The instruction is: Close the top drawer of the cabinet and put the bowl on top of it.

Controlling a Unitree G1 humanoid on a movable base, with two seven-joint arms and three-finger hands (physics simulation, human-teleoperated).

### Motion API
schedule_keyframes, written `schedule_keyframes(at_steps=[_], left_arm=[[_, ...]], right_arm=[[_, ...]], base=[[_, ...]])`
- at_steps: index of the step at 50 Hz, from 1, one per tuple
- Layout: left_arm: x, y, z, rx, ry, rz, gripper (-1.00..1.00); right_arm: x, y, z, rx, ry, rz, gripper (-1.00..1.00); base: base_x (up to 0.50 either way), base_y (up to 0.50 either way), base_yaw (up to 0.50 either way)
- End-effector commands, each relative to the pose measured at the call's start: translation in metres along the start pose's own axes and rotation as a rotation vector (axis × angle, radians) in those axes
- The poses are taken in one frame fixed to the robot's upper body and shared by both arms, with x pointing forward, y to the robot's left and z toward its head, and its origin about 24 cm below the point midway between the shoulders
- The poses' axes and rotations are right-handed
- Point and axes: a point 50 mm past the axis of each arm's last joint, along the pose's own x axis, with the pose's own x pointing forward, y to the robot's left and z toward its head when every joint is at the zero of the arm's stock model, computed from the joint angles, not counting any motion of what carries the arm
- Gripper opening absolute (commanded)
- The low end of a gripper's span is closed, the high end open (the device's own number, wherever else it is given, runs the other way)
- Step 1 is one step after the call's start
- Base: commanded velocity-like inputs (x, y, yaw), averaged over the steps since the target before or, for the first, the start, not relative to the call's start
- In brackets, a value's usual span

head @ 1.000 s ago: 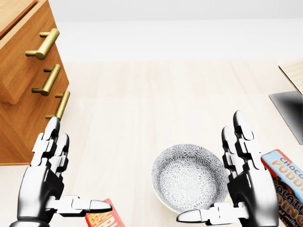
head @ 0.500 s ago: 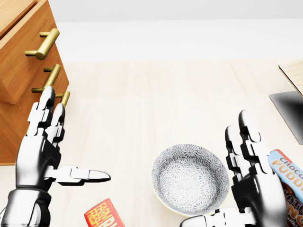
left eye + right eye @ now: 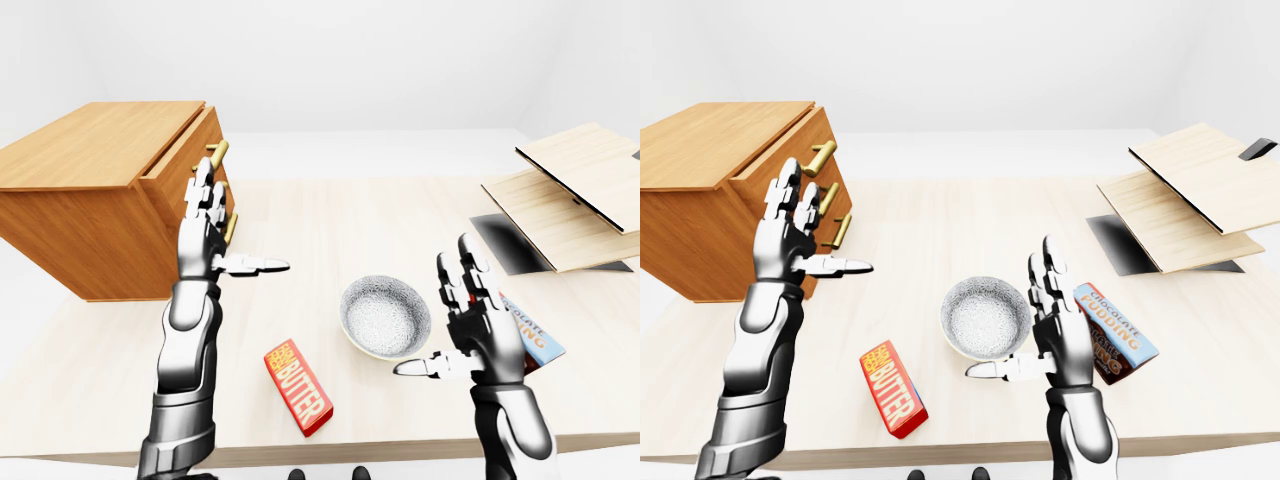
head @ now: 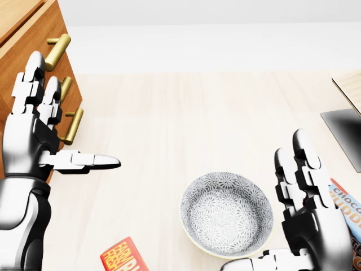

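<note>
Pale tabletop (image 3: 330,215) carries the cabinet (image 3: 90,200) far left, its top drawer (image 3: 792,147) jutting slightly. Left hand (image 4: 25,141), spread and empty, hovers beside the handles (image 4: 56,51). The bowl (image 4: 227,213) sits near, just left of the open, empty right hand (image 4: 313,226).

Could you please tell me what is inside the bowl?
Nothing: the bowl shows only its patterned inside. The right robot hand covers a little of its rim.
</note>
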Motion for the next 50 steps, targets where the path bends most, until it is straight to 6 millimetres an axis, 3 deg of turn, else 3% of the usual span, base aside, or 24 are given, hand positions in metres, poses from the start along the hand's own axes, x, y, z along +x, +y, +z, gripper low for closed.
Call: schedule_keyframes(at_steps=[1, 10, 24, 50], left_arm=[[0.018, 0.006, -0.002, 0.004, 0.015, 0.018, 1.0], [0.03, 0.021, -0.016, -0.013, 0.087, 0.052, 1.0], [0.033, 0.029, -0.012, -0.034, 0.077, 0.074, 1.0], [0.046, 0.047, -0.04, -0.06, 0.225, 0.13, 1.0]], right_arm=[[0.0, -0.001, 0.002, 0.004, -0.005, -0.001, 1.0], [0.0, 0.001, 0.001, 0.002, -0.002, 0.003, 1.0], [0.0, 0.001, 0.0, 0.001, 0.0, 0.002, 1.0], [-0.002, 0.001, 0.002, 0.002, -0.008, 0.001, 1.0]], base=[[0.0, 0.0, 0.0], [0.0, 0.0, 0.0], [0.0, 0.0, 0.0], [0.0, 0.0, 0.0]])
